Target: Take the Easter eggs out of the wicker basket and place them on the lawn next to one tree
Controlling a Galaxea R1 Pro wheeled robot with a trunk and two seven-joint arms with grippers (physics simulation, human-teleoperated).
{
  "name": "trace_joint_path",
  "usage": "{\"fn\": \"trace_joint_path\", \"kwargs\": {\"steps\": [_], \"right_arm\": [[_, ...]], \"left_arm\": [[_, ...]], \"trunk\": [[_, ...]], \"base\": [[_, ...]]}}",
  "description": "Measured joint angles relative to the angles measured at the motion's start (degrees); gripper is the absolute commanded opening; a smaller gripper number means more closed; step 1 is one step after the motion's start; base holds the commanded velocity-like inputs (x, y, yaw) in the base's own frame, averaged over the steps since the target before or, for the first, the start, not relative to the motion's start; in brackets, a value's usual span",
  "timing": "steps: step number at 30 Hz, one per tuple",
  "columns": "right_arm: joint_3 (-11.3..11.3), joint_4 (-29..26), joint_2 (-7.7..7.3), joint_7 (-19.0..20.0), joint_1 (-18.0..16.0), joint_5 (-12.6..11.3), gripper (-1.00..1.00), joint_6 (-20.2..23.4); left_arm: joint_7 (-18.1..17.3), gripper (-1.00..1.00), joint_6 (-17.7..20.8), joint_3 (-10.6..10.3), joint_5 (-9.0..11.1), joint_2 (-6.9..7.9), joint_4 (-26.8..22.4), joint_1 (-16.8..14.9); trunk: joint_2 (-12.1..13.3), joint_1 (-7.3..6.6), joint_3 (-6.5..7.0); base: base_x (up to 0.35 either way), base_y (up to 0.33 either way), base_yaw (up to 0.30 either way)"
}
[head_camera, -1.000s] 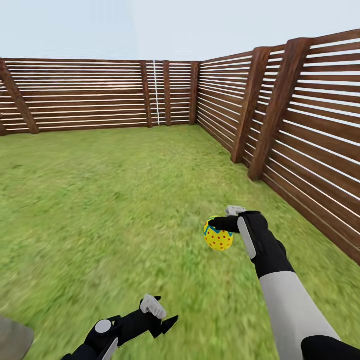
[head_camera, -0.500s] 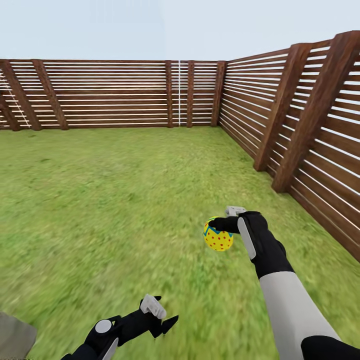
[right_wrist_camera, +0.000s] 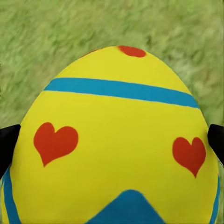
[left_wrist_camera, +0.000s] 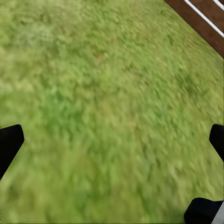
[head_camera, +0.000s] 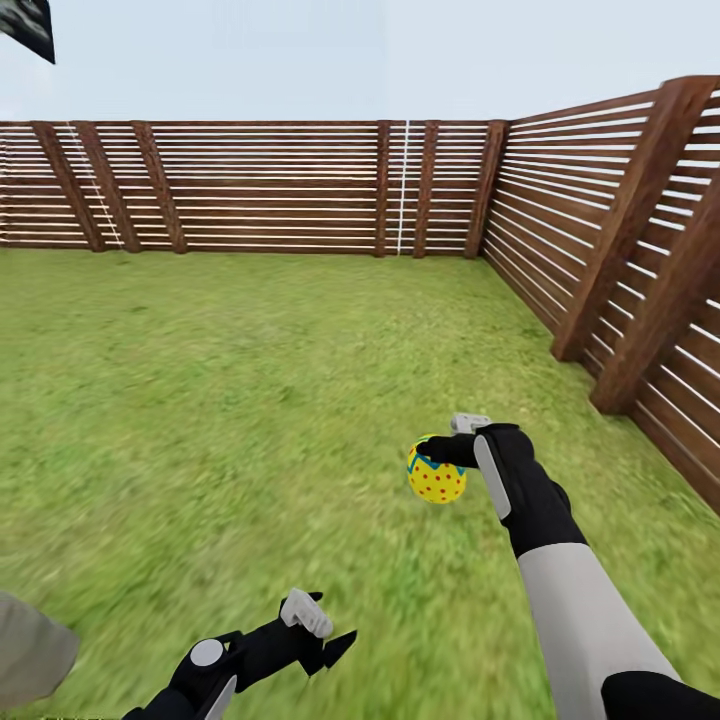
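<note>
The right hand grips one Easter egg at centre frame above open lawn. The left hand, lower left, is released. The fence borders the right edge.

We see one Easter egg up close, bright yellow, with a blue band across its upper part, a blue zigzag peak near its base, two red hearts on its sides and a red spot at its tip. The dark tips of our right gripper's fingers sit against the egg on either side. Behind it lies blurred green lawn.
</note>
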Motion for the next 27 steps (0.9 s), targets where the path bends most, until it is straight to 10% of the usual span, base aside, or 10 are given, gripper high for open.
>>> {"fn": "trace_joint_path", "kwargs": {"steps": [27], "right_arm": [[0.1, 0.3, 0.0, -0.1, 0.0, 0.4, -1.0, 0.0]], "left_arm": [[-0.1, 1.0, -0.1, 0.0, 0.1, 0.01, 0.0, 0.0]], "trunk": [[0.0, 0.0, 0.0]], "base": [[0.176, -0.2, 0.281]]}}
